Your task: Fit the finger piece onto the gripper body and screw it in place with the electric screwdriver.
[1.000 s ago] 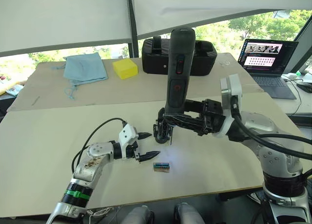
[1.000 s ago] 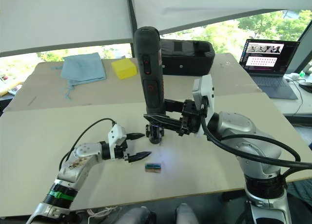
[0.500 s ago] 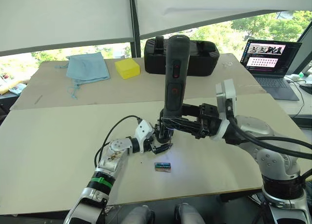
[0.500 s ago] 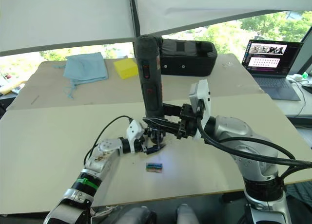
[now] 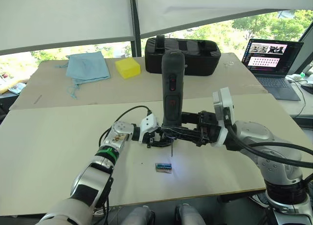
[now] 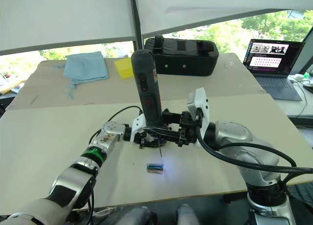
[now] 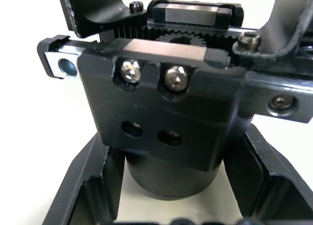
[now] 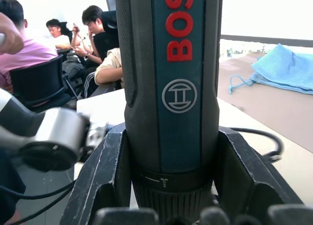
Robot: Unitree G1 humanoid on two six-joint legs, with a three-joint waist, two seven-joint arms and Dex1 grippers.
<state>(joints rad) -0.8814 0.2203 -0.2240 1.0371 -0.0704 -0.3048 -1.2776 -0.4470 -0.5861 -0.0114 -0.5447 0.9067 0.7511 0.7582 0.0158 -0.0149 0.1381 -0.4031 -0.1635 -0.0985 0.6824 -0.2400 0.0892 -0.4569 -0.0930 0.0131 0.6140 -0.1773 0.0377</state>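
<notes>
beige tables (image 5: 44, 151), white blinds (image 5: 63, 17) over sunlit windows (image 5: 230, 27), trees outside.

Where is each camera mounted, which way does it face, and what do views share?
Left eye view: head, facing forward-down over the beige table; left gripper and right gripper show.
Right eye view: same head, same scene.
Left wrist view: left wrist, facing the small chunky black plastic gripper body.
Right wrist view: right wrist, facing the dark grey cylindrical electric screwdriver it grips; shares the blue cloth with the eyes.
</notes>
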